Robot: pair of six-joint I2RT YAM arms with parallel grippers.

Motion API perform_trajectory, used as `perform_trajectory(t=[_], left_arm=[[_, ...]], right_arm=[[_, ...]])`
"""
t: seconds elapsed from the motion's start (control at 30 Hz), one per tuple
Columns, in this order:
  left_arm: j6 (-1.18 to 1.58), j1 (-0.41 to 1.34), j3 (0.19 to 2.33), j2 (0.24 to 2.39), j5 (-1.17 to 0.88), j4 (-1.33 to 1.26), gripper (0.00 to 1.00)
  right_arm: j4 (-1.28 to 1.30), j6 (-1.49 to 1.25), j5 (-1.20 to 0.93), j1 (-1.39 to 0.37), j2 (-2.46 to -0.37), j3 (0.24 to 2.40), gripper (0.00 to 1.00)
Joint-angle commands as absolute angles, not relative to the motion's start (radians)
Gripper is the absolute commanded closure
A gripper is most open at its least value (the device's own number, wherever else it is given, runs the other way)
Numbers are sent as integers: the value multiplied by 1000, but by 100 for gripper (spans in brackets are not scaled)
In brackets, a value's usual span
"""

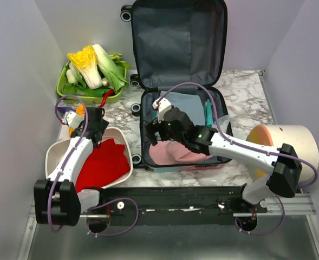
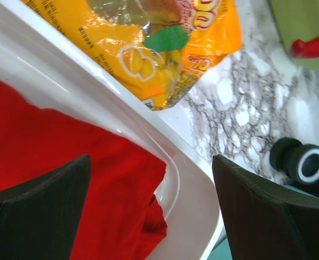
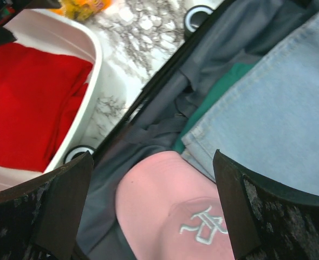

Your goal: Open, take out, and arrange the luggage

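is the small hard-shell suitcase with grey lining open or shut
Open: the suitcase lid leans back, grey lining exposed, with a pink cap and blue denim inside.

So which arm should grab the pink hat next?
The right one. Its hand hangs open right over the pink hat inside the luggage. The left hand, also open, is off over the white basin holding the red cloth, outside the luggage.
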State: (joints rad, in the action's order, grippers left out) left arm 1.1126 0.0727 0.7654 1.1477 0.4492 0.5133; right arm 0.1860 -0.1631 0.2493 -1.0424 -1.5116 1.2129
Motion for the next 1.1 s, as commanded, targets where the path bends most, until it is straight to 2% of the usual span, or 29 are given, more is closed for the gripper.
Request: perform_trajectory(t=[0.0, 0.07, 0.23, 0.4, 0.43, 0.5, 0.63, 0.73, 0.9, 1.07], left_arm=[[1213, 52, 896, 1267, 511, 665, 4], [1218, 54, 960, 1354, 522, 734, 12], [1181, 54, 937, 1400, 453, 637, 25], [1137, 55, 951, 1456, 411, 632, 31], [1128, 55, 947, 1463, 397, 620, 39], [1095, 55, 939, 1494, 364, 572, 50], [1043, 55, 969, 1561, 312, 526, 81], [974, 55, 997, 1592, 285, 462, 100], [891, 57, 1063, 1658, 217, 382, 100], [954, 97, 1140, 1724, 187, 367, 100]], right_arm=[[176, -150, 304, -1012, -1460, 1170, 0], [176, -141, 322, -1002, -1454, 1163, 0], [176, -140, 336, -968, -1442, 1160, 0], [176, -135, 367, -960, -1436, 1146, 0], [176, -137, 373, -962, -1439, 1146, 0], [176, -137, 382, -957, -1437, 1144, 0], [175, -137, 406, -946, -1427, 1135, 0], [176, -138, 425, -934, -1416, 1126, 0], [176, -147, 442, -920, -1413, 1123, 0], [176, -144, 451, -908, -1430, 1137, 0]])
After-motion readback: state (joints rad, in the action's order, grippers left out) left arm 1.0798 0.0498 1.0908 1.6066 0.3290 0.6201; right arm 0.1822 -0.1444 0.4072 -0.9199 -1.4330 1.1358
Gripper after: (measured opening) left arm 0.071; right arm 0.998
